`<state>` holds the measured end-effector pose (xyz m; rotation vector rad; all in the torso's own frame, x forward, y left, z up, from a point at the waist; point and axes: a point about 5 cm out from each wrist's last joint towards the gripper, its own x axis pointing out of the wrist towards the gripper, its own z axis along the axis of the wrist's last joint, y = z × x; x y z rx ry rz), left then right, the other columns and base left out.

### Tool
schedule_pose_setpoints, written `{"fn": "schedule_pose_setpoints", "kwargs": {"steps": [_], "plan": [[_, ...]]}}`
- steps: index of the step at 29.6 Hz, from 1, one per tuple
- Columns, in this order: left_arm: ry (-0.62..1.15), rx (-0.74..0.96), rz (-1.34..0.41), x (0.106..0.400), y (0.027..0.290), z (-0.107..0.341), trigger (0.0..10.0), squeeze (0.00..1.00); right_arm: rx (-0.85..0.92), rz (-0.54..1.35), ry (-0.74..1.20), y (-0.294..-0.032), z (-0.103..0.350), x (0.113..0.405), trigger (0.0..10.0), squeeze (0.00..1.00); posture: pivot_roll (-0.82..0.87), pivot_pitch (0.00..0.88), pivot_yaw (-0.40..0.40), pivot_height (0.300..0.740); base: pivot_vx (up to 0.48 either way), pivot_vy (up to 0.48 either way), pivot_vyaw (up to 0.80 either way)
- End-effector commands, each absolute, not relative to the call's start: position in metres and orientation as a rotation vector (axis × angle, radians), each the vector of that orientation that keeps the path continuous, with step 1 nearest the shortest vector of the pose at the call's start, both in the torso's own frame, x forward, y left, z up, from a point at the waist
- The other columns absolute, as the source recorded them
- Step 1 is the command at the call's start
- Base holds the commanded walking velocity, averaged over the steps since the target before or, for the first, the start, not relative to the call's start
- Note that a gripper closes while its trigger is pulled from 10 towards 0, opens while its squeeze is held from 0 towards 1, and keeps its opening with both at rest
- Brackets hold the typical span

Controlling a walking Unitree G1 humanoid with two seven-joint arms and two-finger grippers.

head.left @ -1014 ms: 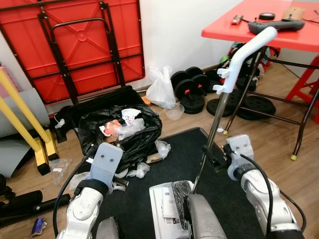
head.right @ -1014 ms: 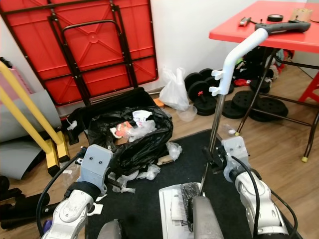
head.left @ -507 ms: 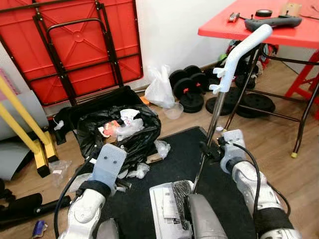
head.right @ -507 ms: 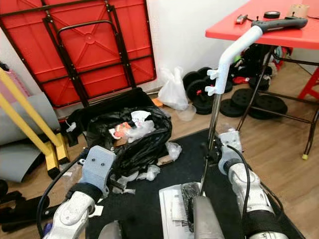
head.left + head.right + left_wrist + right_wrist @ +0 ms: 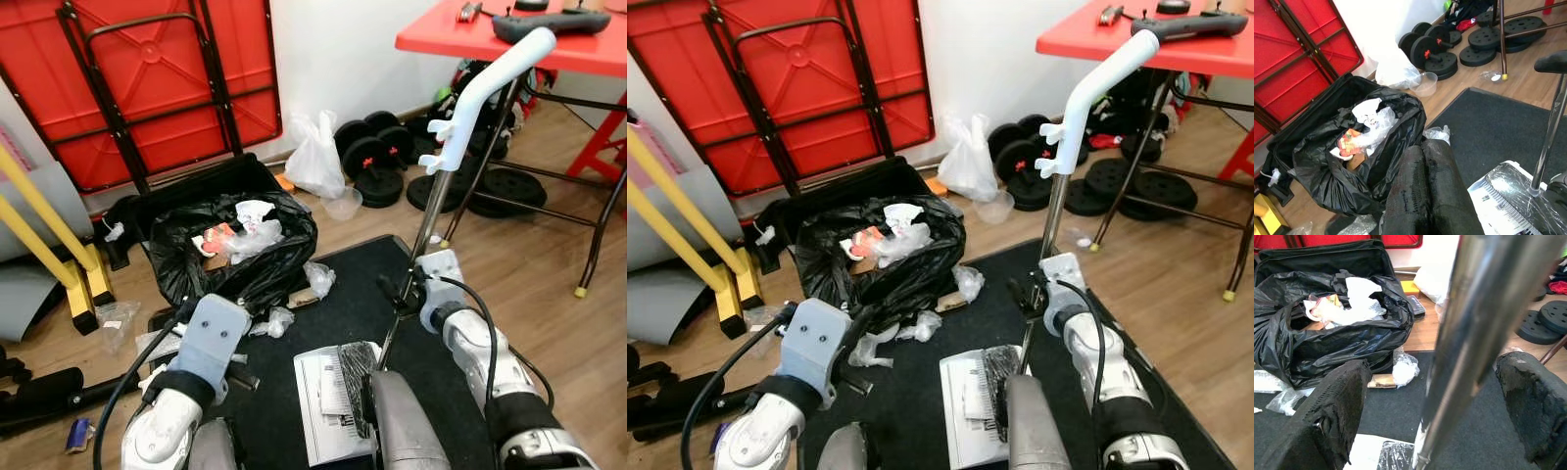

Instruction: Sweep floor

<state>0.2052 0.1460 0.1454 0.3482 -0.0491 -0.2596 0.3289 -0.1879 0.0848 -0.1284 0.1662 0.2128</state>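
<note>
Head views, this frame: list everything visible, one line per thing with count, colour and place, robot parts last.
bin bag: one, black, full of rubbish, on the floor ahead left
mat: one, black, under the robot
loose wrappers: several, clear and white, at the mat's edge by the bag
dustpan: one, white, on the mat near the robot
pole: one, steel with white handle, upright at right
folded table: one, red, leaning on the wall
table: one, red, top right
weights: several, black, by the wall under the table
white bag: one, by the wall
left pincer: black, shut, pointing toward the bag
right pincer: black, fingers either side of the pole, gaps showing
</note>
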Motion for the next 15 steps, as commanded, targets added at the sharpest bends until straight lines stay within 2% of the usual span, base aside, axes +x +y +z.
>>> {"fn": "schedule_pose_setpoints", "kwargs": {"steps": [1,9,10,11,12,13,14,15], "plan": [[-0.03,0.35,-0.265,0.199,0.1464,0.1462,10.0,0.0,-0.122,0.213,0.142,-0.1858,0.0867,0.3318,10.0,0.0,-0.06,0.16,0.0,0.53,0.0,0.0,0.0],[-0.027,0.349,-0.264,0.1964,0.1465,0.1474,10.0,0.0,-0.117,0.218,0.135,-0.1846,0.0879,0.3347,10.0,0.0,-0.05,0.165,-0.002,0.53,0.0,0.0,0.0],[-0.024,0.35,-0.264,0.1956,0.1462,0.1477,10.0,0.0,-0.115,0.222,0.134,-0.1838,0.088,0.3361,5.8,0.0,-0.05,0.166,-0.002,0.53,0.0,0.0,0.0],[-0.022,0.35,-0.263,0.1952,0.146,0.1479,10.0,0.0,-0.114,0.226,0.134,-0.1827,0.0876,0.3368,4.0,0.0,-0.05,0.166,-0.005,0.53,0.0,0.0,0.0],[-0.022,0.35,-0.263,0.1952,0.146,0.1479,10.0,0.0,-0.114,0.226,0.134,-0.1827,0.0876,0.3368,4.0,0.0,-0.05,0.166,-0.005,0.53,0.0,0.0,0.0],[-0.02,0.351,-0.262,0.1949,0.1457,0.148,10.0,0.0,-0.116,0.23,0.136,-0.1821,0.0868,0.337,2.2,0.0,-0.05,0.165,-0.006,0.53,0.0,0.0,0.0],[-0.02,0.351,-0.262,0.1949,0.1457,0.148,10.0,0.0,-0.116,0.23,0.136,-0.1821,0.0868,0.337,2.2,0.0,-0.05,0.165,-0.006,0.53,0.0,0.0,0.0],[-0.019,0.351,-0.261,0.1952,0.1455,0.1481,10.0,0.0,-0.122,0.229,0.143,-0.1831,0.0846,0.3357,0.7,0.0,-0.06,0.162,-0.008,0.53,0.0,0.0,0.0]]}}
